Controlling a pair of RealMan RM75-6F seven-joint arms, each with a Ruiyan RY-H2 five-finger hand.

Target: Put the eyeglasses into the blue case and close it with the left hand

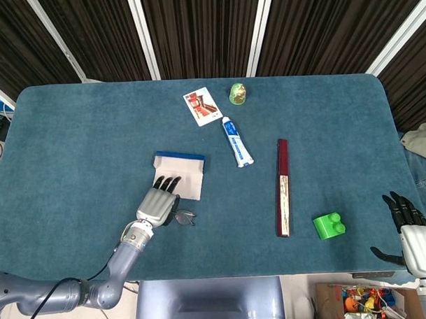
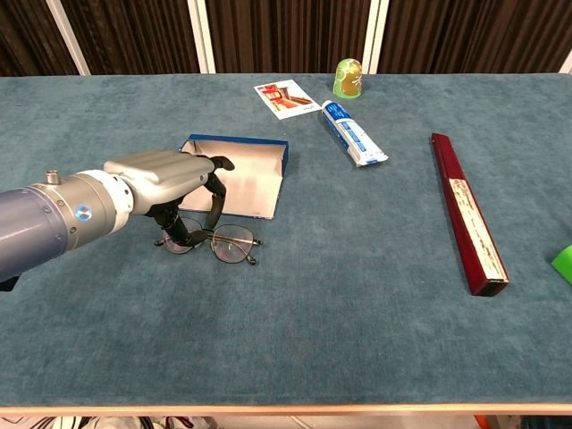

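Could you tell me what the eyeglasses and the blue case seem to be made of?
Eyeglasses: thin dark frame, probably metal wire, with clear round lenses that let the cloth show through. Case: looks like stiff card or thin plastic, given its flat walls and sharp corners; blue outside, pale matte lining inside. I cannot tell which.

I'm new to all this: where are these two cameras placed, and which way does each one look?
Head view: high up, looking steeply down on the whole table; shows the left hand with its arm, and the right hand off the table's near right corner.
Chest view: lower, at the near edge, looking forward across the table; shows only the left hand and forearm.
Both share: the left hand over the eyeglasses, the open blue case, the toothpaste tube, the playing card and the long dark red box.
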